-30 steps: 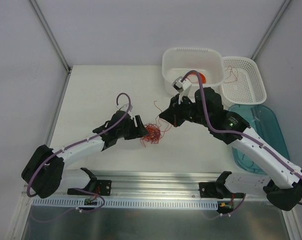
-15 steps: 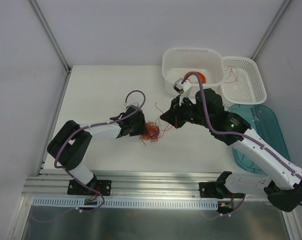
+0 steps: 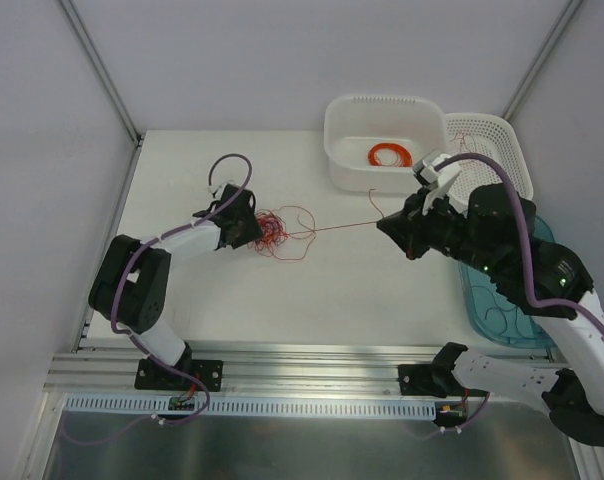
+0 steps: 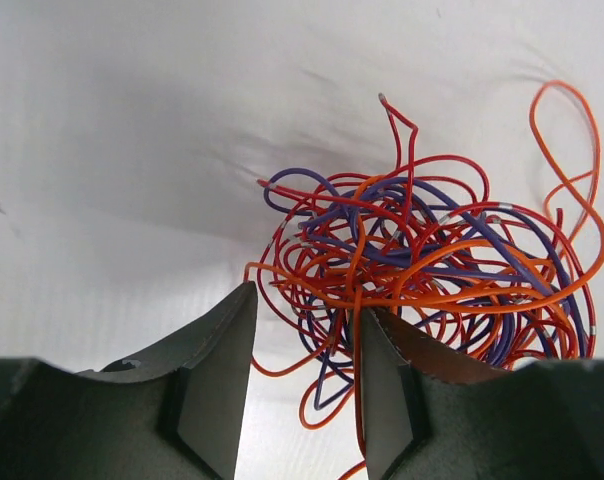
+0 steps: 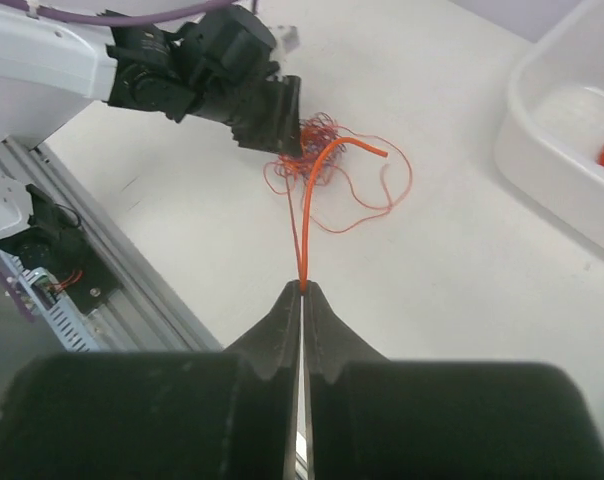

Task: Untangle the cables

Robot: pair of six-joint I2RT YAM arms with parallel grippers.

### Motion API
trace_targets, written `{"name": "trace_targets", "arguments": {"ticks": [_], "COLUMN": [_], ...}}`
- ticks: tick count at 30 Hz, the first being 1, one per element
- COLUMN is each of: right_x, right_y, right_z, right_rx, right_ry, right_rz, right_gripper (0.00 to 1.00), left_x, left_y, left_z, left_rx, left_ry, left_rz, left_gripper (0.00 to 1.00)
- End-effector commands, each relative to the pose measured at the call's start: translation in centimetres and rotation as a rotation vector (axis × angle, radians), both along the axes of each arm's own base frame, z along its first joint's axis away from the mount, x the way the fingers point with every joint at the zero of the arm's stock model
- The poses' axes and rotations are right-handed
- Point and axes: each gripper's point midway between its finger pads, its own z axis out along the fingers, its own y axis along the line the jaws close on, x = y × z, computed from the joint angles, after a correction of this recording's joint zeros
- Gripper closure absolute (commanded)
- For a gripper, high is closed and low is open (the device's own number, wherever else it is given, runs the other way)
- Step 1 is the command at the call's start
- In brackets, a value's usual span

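Note:
The cables are a scribbly knot (image 3: 273, 233) of thin red, orange and purple wires, lying left of the table's middle. My left gripper (image 3: 249, 229) sits at the knot's left edge. In the left wrist view the knot (image 4: 422, 260) lies just ahead of the left gripper (image 4: 307, 300). Its jaws stand apart, with a few loose strands between them and an orange one along the right finger (image 4: 382, 370). My right gripper (image 5: 302, 287) is shut on one orange strand (image 5: 304, 220). That strand (image 3: 332, 229) runs taut from the knot to the right gripper (image 3: 385, 228).
A white tub (image 3: 342, 150) at the back holds a neat orange ring coil (image 3: 389, 155). To its right stands a white perforated basket (image 3: 502, 165) with a few wires in it. A teal tray (image 3: 492, 300) lies under the right arm. The metal rail (image 3: 312, 365) runs along the front.
The right arm swung right, drawing one orange strand out taut. The left arm pulled back and left, the knot shifted left with it, and its jaws narrowed.

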Motion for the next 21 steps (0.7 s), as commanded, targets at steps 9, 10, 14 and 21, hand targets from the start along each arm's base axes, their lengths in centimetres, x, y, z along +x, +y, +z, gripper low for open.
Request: {"name": "trace_targets", "arguments": {"ticks": [9, 10, 14, 21], "right_x": [-1.4, -1.5, -1.4, 0.6], "right_y": [-10.4, -10.7, -10.9, -3.9], "right_z": [7.1, 7.1, 5.8, -2.4], "right_rx": [0.079, 0.083, 0.050, -0.015], "right_ry": [-0.254, -0.254, -0.233, -0.011], "right_rz": [-0.309, -0.316, -0.322, -0.182], "right_gripper": [0.99, 0.99, 0.99, 0.99], "left_x": [3.1, 3.6, 4.2, 3.0], "left_y": [15.5, 16.6, 17.3, 13.1], "left_z": [2.2, 2.7, 3.3, 1.7], "left_rx": [0.255, 0.250, 0.207, 0.031], "left_ry": [0.051, 0.046, 0.046, 0.100], "left_rz": [0.295, 0.321, 0.320, 0.180], "left_gripper": [0.56, 0.56, 0.56, 0.54]}}
